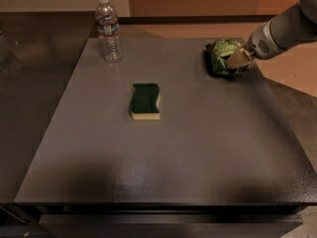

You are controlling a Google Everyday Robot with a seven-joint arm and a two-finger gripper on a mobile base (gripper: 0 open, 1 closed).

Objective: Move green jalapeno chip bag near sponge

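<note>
1. Dark grey counter [188,148], viewed from above and in front. Three things on it, all well apart from one another.
2. Green jalapeno chip bag [220,53]: crinkled and shiny, at the far right of the counter, near the right edge. It appears to rest on the surface rather than hang in the air.
3. Sponge [145,100]: dark green scrub side up, with pale yellow foam showing along its near edge. It sits left of centre, well apart from the bag.
4. Clear plastic water bottle [109,29]: upright and capped, at the far left corner. It has no part in the task and stands off the straight line between bag and sponge.
5. Tool [237,59]: reaches in from the right on the grey arm [285,31]. Its pale tip lies against the bag's right side, touching or overlapping it. Whether it is clenched on the bag or released cannot be told from this view.
6. Step in hand, as judged: the pick-up at the bag. The carry toward the sponge is not yet done, and the bag lies far from its goal.
7. The next move calls for a sure hold on the slippery, crumpling foil and a small lift off the counter. After that comes a sweep left and toward the camera, ending just beside the sponge.
8. Risks: the bag slipping out of a shallow pinch, or a dragged bag shoving the sponge.
</note>
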